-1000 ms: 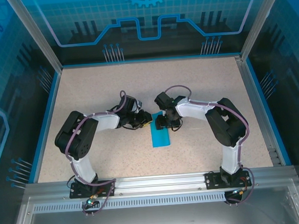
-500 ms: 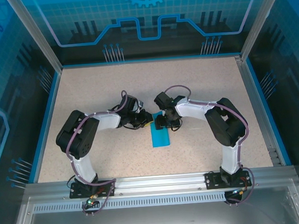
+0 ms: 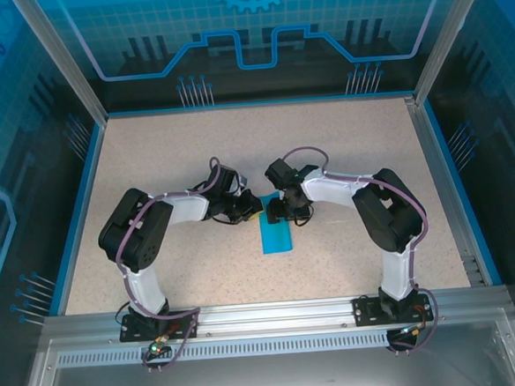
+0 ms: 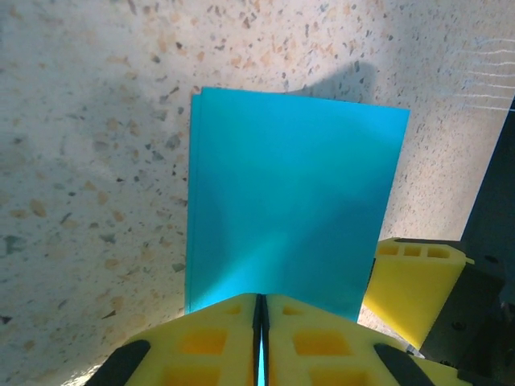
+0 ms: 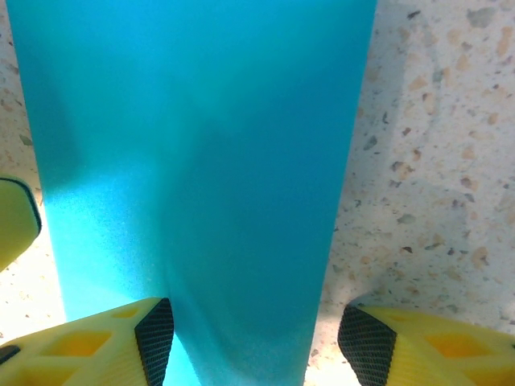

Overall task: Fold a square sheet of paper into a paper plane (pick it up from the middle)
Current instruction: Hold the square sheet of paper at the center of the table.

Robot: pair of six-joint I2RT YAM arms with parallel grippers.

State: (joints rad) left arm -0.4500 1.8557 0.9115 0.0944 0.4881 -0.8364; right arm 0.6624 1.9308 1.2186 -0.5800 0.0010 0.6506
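Supporting rail: an aluminium rail [image 3: 275, 314] is running across 6 o'clock of the top view, carrying both arm bases.
Surface: a speckled beige table [image 3: 175, 154] is stretching away from it, framed by blue trim [image 3: 80, 214].
Sheet of paper: the teal sheet of paper [image 3: 276, 238] is lying mid-table as a narrow folded rectangle, its long side running 6 to 12 o'clock.
Left gripper: the left gripper [image 4: 258, 304] is sitting at the sheet's 12 o'clock end on the 9 o'clock side, its yellow fingers pinching the sheet's edge.
Right gripper: the right gripper [image 5: 253, 331] is facing it from 3 o'clock, jaws standing wide and straddling the sheet.
Room: tinted blue panels [image 3: 255, 34] printed with lines and a gear are closing off 12 o'clock.
Top view: the wrists are covering the fingertips.
Left wrist view: doubled layer edges are showing along the sheet's 9 o'clock side.
Right wrist view: bare table is showing between the sheet and the 5 o'clock finger.
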